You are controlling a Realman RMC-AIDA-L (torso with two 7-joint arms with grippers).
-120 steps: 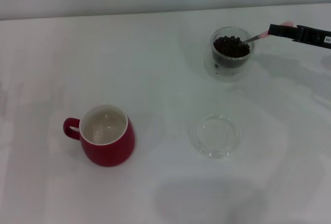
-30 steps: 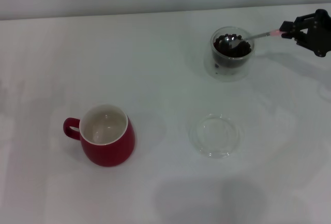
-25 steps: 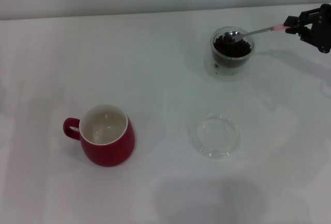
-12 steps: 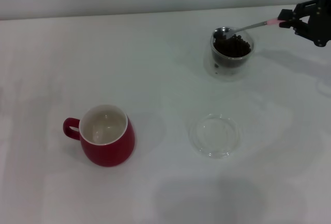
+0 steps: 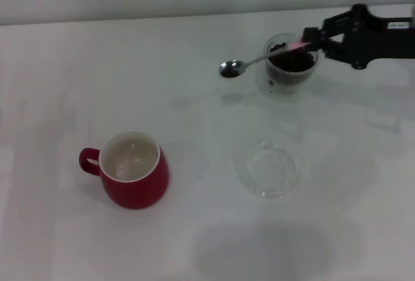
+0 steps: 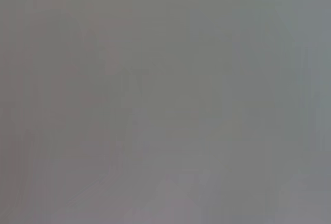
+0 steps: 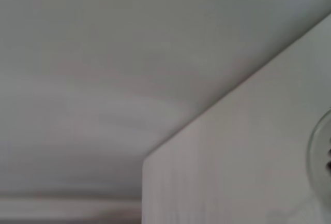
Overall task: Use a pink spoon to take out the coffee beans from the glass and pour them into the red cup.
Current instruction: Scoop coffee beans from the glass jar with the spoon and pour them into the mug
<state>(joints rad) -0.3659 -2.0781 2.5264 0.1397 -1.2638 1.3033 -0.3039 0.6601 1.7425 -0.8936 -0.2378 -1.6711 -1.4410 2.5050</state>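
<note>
In the head view my right gripper (image 5: pixel 310 39) is shut on the pink handle of the pink spoon (image 5: pixel 259 60), above the glass (image 5: pixel 292 65) at the far right. The spoon's silver bowl (image 5: pixel 231 68) hangs in the air left of the glass. Coffee beans (image 5: pixel 290 60) fill the glass. The red cup (image 5: pixel 133 171) stands near left, handle to the left, white inside showing no beans. An edge of the glass shows in the right wrist view (image 7: pixel 320 159). My left gripper is out of view.
A flat clear round saucer (image 5: pixel 268 169) lies on the white table (image 5: pixel 194 99) between the glass and the near edge, right of the red cup. The left wrist view shows only a plain grey surface.
The spoon has come up out of the glass and moved left, past the glass's rim. My right arm has reached further left over the glass.
</note>
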